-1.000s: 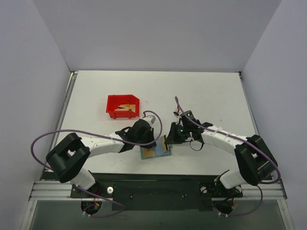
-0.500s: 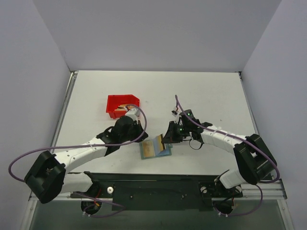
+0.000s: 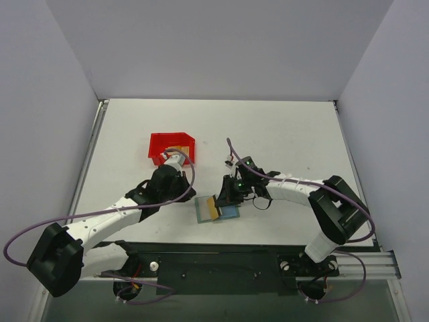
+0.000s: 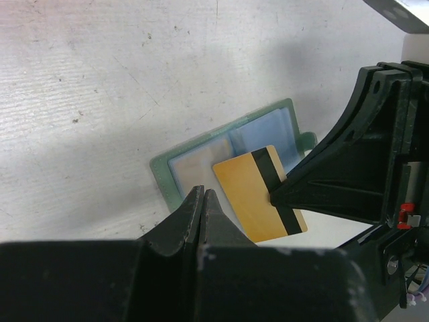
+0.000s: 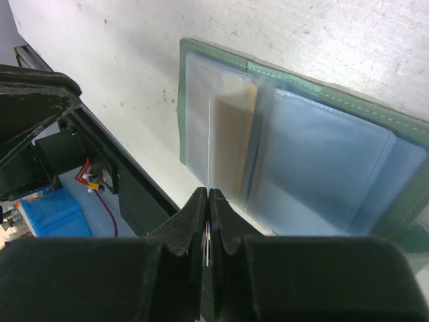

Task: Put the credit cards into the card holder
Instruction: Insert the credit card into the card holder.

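Item: credit card (image 4: 258, 194), a thin, stiff gold-tan rectangle with a dark stripe along one long edge. It is pinched at the striped edge by the right hand (image 5: 208, 193), whose two black fingers are pressed together on it. Seen from that hand's own camera, the card shows edge-on as a pale line running out from the fingertips. It is held over the open card holder (image 4: 268, 131), above the pocket at the end away from the snap tab. The left wrist view shows its face tilted and overhanging the holder's near edge. Whether it touches the pocket cannot be told. Card holder: a small, flat folding wallet lying opened out on the tabletop (image 4: 100, 80). It has a grey-green stitched border with rounded corners, a small tab on one short side, and glossy, translucent light blue sleeves inside. A second card (image 5: 238, 134), tan and dulled by the plastic, sits within the sleeve directly beneath the held card. Left hand (image 4: 203, 194): dark, wedge-shaped fingers pressed together on nothing, with tips just beside the card holder's border on the side away from the right hand, not touching it. Tabletop: matt white, scuffed and flecked with small dark specks. Red bin (image 3: 161, 142): rigid, glossy plastic, open-topped, well apart from the card holder on the far side, partly covered by the left arm.
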You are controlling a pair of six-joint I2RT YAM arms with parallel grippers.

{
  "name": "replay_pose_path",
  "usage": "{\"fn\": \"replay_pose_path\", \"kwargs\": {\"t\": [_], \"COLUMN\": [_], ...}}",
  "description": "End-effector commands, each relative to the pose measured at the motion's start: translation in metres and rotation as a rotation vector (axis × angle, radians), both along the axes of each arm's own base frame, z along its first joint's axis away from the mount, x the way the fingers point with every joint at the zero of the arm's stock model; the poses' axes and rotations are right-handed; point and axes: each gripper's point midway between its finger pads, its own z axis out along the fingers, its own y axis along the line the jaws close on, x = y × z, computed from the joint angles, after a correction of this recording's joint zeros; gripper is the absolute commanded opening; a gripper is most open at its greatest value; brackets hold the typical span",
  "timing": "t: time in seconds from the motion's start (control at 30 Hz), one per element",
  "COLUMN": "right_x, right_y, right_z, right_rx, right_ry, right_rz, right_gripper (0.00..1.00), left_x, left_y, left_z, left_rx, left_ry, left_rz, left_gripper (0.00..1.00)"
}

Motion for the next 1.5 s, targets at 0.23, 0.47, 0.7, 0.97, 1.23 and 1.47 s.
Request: {"fn": "replay_pose_path", "kwargs": {"t": [0.23,0.47,0.7,0.97,1.23,1.47], "right_x": [0.012,0.028,0.024,0.017,0.014,0.013], "right_y": [0.005,-0.016,-0.025,-0.019,-0.017,-0.017], "right_z": [0.008,0.019,0.014,0.007,-0.001,-0.009], "right_rx": [-0.01,-0.002,0.088,0.146,0.153,0.139], "right_ry": [-0.08,-0.14,-0.083,-0.032,-0.002,0.02], "right_rz": [-0.012,-0.079,-0.088,-0.088,-0.086,-0.085], "right_gripper": [0.0,0.0,0.0,0.0,0.0,0.0], "left_x": [0.0,-0.006,-0.015,-0.019,-0.025,-0.03], "left_y": [-0.005,-0.002,0.002,0.004,-0.002,-0.006], "left_z": [-0.008,-0.033,-0.057,-0.063,-0.072,-0.08], "left_rx": [-0.015,0.019,0.041,0.049,0.055,0.065], "left_ry": [0.007,0.064,0.107,0.12,0.144,0.164], "left_rz": [-0.025,-0.02,-0.031,-0.031,-0.058,-0.074], "left_gripper": [0.0,0.0,0.0,0.0,0.0,0.0]}}
